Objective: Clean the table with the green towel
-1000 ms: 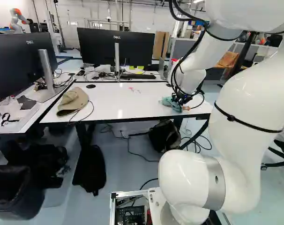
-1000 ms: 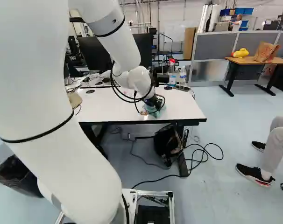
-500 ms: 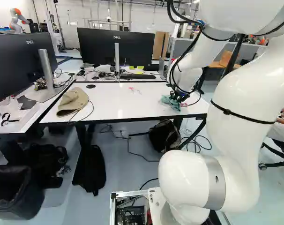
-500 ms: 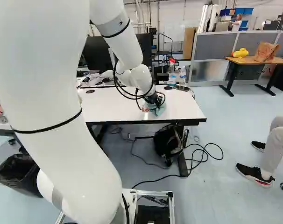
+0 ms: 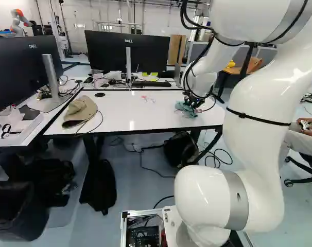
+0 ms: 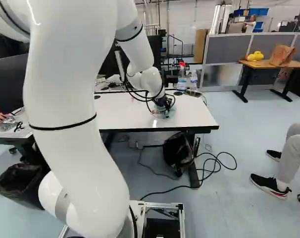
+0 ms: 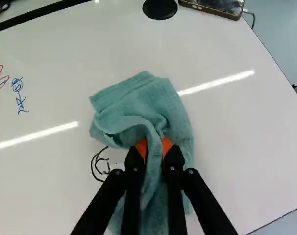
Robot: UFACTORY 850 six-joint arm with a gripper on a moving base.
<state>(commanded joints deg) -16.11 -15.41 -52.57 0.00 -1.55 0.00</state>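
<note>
Our tool point(image 7: 154, 147) pinches a fold of the green towel point(image 7: 172, 100) between its two orange pads point(image 7: 166, 145). The towel lies bunched up on the white counter point(image 5: 130, 110), right of the middle in the left base view. We think it is light, soft and floppy, and won't break. A thick middle fold is a good place to grab for rubbing the black scribble point(image 7: 95, 159).
</note>
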